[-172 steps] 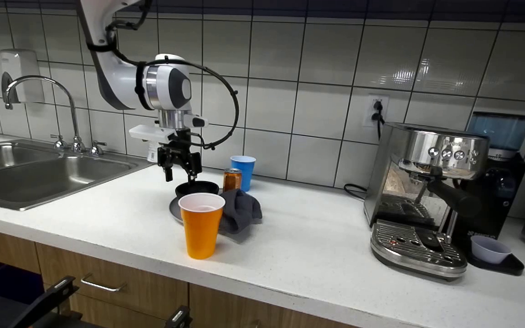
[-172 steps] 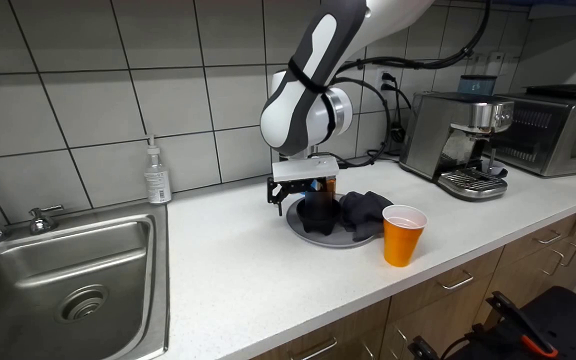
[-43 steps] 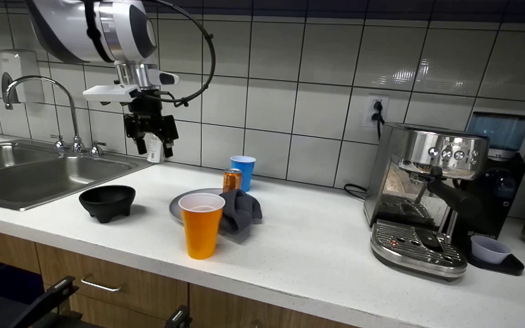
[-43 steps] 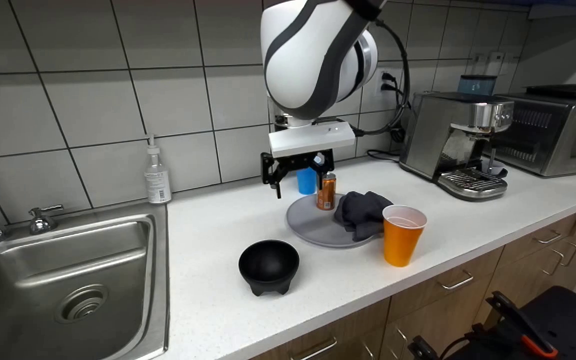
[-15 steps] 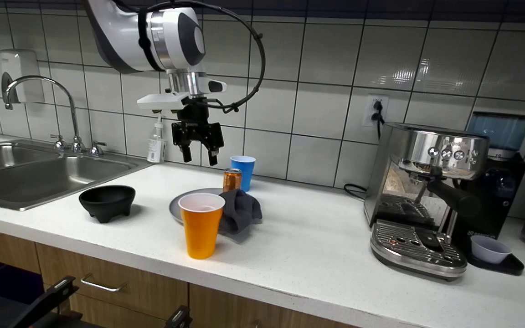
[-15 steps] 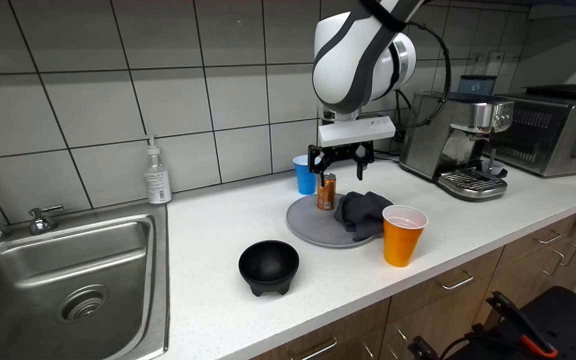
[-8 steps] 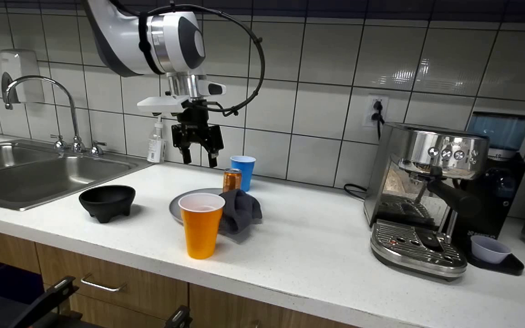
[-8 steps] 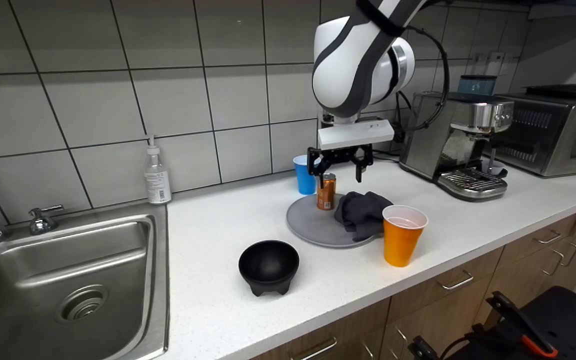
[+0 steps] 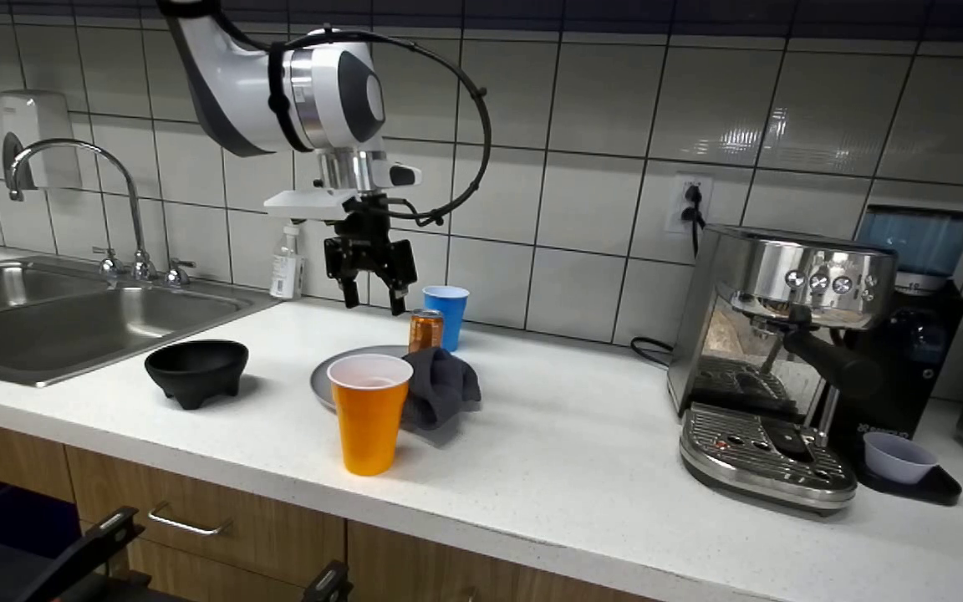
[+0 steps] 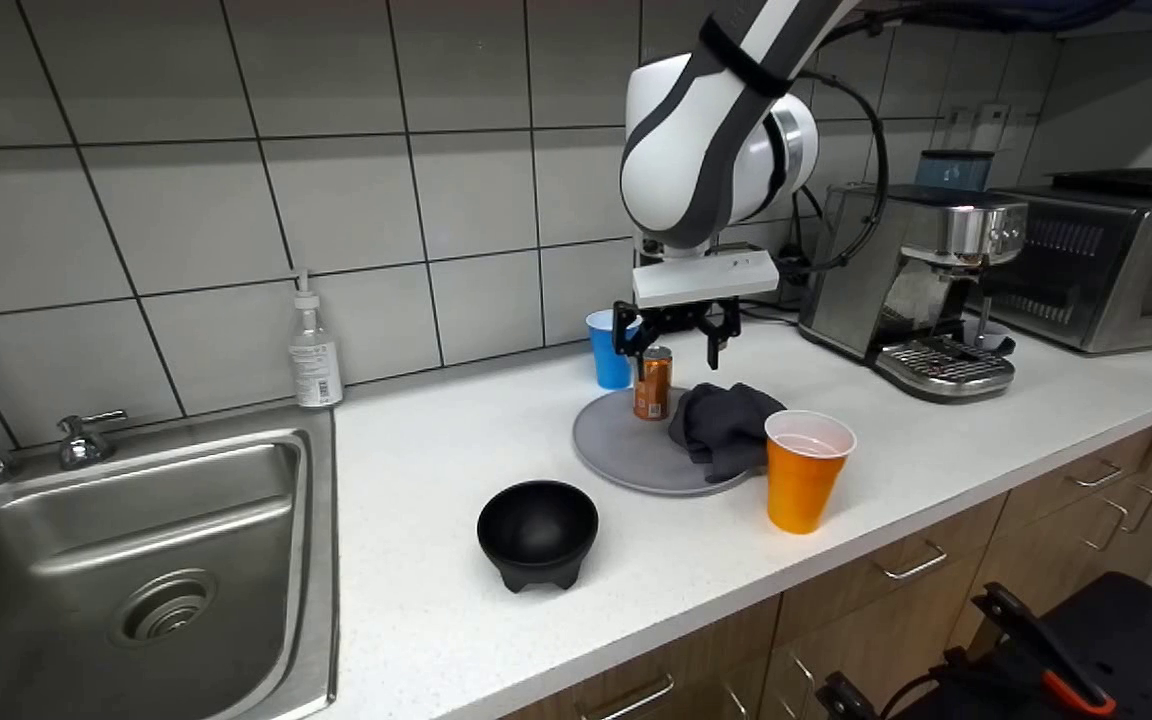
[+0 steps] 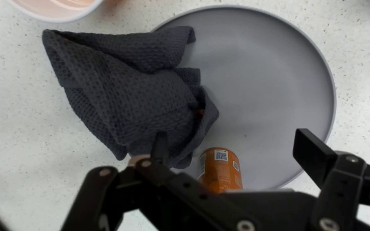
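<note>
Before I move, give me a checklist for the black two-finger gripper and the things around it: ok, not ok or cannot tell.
1. Black two-finger gripper open, nothing held: ok.
2. Orange metal can upright on the round gray plate: ok.
3. Gripper clear of the can: ok; they overlap in an exterior view, but the fingers are above the can.
4. Dark gray textured cloth wholly within the plate: not ok; it extends past the rim.
5. Nothing under the cloth: cannot tell; a small red patch shows in a fold.
6. Orange plastic cup with white interior upright and off the plate: ok.
</note>
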### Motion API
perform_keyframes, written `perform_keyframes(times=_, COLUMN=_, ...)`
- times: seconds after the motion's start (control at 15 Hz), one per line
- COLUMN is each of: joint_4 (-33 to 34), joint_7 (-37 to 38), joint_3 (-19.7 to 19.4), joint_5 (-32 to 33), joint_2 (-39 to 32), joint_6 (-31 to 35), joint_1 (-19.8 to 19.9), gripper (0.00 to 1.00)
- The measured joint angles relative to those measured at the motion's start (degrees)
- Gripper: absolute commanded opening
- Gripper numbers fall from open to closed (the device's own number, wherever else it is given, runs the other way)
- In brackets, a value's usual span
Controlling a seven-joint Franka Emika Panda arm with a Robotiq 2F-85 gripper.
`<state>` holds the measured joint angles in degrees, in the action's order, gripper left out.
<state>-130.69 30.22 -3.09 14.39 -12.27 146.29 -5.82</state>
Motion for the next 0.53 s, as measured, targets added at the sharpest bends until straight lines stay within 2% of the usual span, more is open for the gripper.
perform_keyframes(times=0.53, joint_4=6.6, joint_7=0.0, joint_3=-1.3, joint_5=-0.4, joint_2=-6.2, joint_6=0.0, joint_1=-0.1, gripper=1.00)
